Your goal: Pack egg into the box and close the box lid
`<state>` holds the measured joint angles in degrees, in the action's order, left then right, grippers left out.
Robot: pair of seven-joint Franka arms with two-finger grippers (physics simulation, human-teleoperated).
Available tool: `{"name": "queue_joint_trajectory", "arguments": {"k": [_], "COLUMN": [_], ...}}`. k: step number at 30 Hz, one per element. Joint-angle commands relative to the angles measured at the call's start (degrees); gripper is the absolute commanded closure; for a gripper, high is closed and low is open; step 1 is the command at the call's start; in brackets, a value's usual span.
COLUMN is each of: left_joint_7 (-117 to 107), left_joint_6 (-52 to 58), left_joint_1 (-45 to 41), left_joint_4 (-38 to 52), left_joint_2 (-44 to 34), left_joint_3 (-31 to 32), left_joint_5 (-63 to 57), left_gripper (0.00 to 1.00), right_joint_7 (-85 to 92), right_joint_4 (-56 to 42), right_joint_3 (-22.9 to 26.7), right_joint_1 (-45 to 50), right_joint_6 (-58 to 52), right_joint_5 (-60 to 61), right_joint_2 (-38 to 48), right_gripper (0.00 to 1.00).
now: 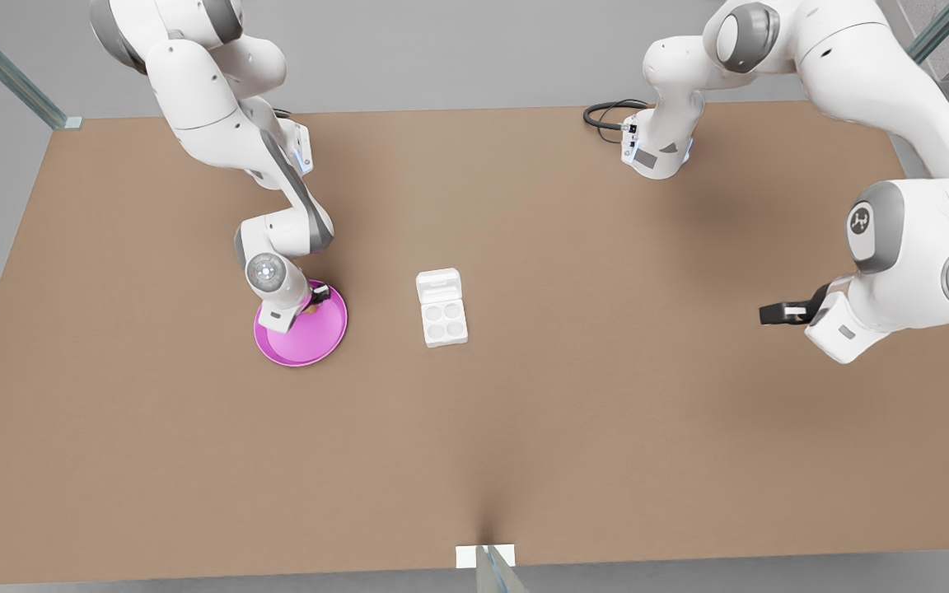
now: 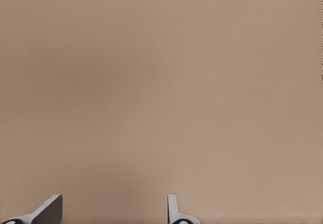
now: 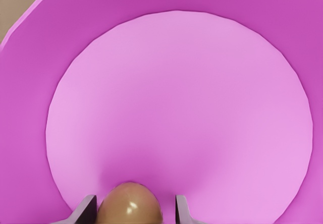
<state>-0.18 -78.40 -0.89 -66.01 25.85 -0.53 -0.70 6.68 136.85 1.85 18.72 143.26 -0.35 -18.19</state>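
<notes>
While the right gripper hung low over the pink plate, its two fingers stood apart on either side of the egg, one of them close against the shell and the other with a sliver of gap, so the grasp was not yet made. In the front view this gripper sat at the plate's far edge, on the front view's left, with the egg tucked under the wrist and mostly hidden. The box lay well apart from the plate toward the middle of the table, its four cups bare and the box lid folded back flat behind them. The left gripper waited over bare table at the front view's right, fingers spread and holding nothing. The step in hand looked to be the pick-up, with packing and closing undone. To do it well, the closing would likely need to be gentle and centred on the egg's widest part, since a round shell could squirt out sideways on the smooth plate; a straight lift before any sideways travel should clear the plate's raised rim.
</notes>
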Motion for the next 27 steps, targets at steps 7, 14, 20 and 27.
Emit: {"name": "queue_joint_trajectory", "arguments": {"k": [7, 14, 20, 27], "left_joint_7": [0.0, 0.0, 0.0, 0.0], "left_joint_6": [0.4, 0.4, 0.9, 1.1], "left_joint_1": [-0.2, -0.2, -0.2, -0.2], "left_joint_4": [0.0, 0.0, 0.0, 0.0], "left_joint_2": [0.2, 0.2, 0.2, 0.2], "left_joint_3": [0.0, 0.0, 0.0, 0.0], "left_joint_5": [0.0, 0.0, 0.0, 0.0], "left_gripper": [0.00, 0.00, 0.00, 0.00], "right_joint_7": [-0.2, -0.5, -0.6, -0.6], "right_joint_4": [1.0, 1.5, 1.6, 1.6], "right_joint_3": [0.0, 0.0, 0.0, 0.0], "right_joint_1": [0.2, 0.9, 0.9, 0.9], "right_joint_6": [0.4, 0.4, 0.5, 0.6], "right_joint_5": [0.0, 0.0, 0.0, 0.0], "right_joint_2": [0.1, 0.4, 0.4, 0.4], "right_gripper": [0.38, 0.41, 0.43, 0.44]}}
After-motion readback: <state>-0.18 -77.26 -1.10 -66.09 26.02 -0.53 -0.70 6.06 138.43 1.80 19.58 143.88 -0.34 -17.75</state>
